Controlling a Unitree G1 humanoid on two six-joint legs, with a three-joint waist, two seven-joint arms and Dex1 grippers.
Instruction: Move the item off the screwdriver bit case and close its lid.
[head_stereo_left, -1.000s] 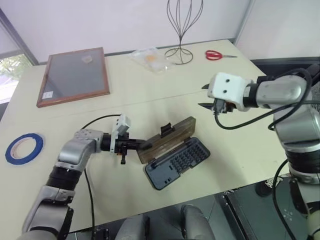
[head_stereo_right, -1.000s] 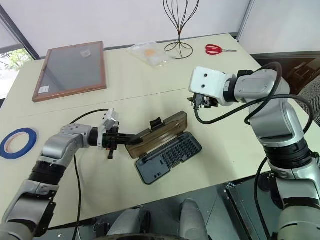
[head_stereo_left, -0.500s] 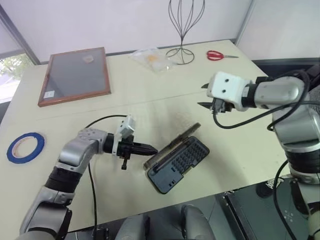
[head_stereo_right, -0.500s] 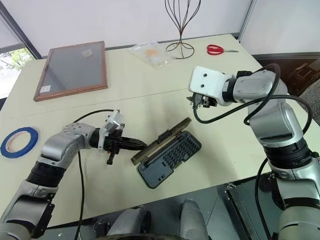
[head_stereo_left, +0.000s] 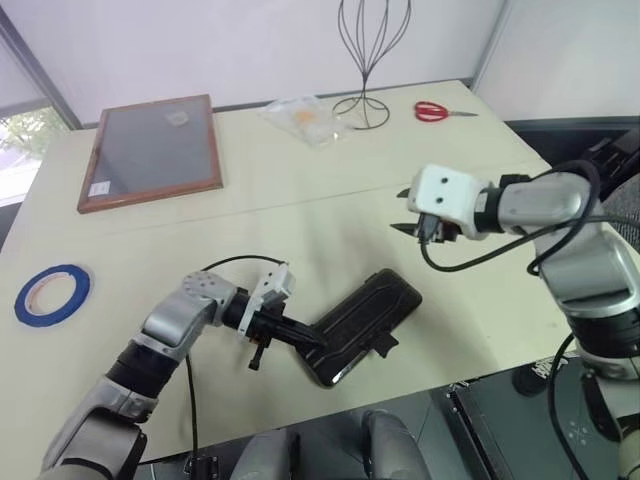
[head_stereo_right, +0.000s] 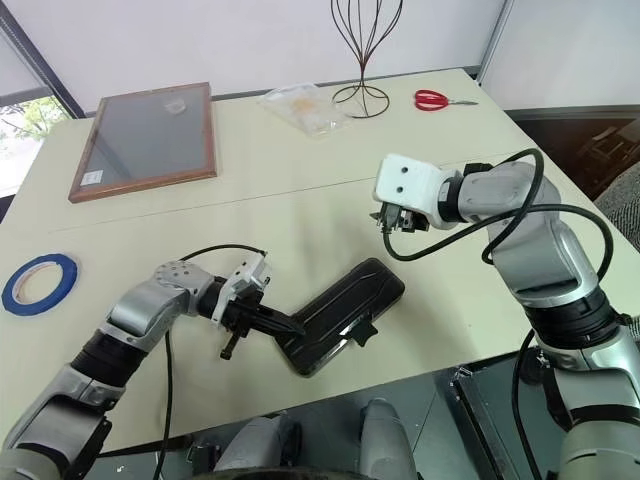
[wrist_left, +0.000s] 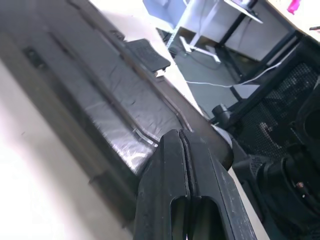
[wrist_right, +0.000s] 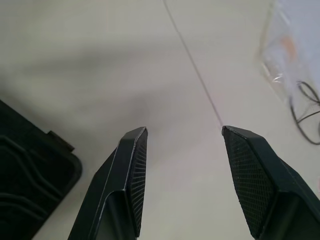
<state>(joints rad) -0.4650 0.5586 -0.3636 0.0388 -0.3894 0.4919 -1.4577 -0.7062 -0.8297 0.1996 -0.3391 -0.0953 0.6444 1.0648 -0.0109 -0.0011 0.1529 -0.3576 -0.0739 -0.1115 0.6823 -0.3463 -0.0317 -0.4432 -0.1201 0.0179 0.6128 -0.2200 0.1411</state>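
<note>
The screwdriver bit case (head_stereo_left: 360, 322) lies slanted near the table's front edge, and its dark lid (head_stereo_right: 345, 300) is folded down flat over it. The latch tab (head_stereo_left: 383, 347) sticks out on the near side. My left gripper (head_stereo_left: 315, 345) is shut with nothing between its fingers, its tips resting on the lid's left end; the wrist view shows the closed fingertips (wrist_left: 175, 150) against the lid (wrist_left: 100, 100). The item, a blue tape roll (head_stereo_left: 24, 305), lies far left on the table, well apart from the case. My right gripper (head_stereo_left: 403, 211) hovers open above the table, beyond the case's right end.
A wooden-framed grey board (head_stereo_left: 150, 150) lies at the back left. A wire stand (head_stereo_left: 362, 60), a clear plastic bag (head_stereo_left: 300, 118) and red scissors (head_stereo_left: 440, 110) sit along the far edge. The table's front edge (head_stereo_left: 420, 392) runs just below the case.
The lid has swung from half raised down flat onto the case. My left gripper followed it rightward and down. My right gripper sank slightly.
</note>
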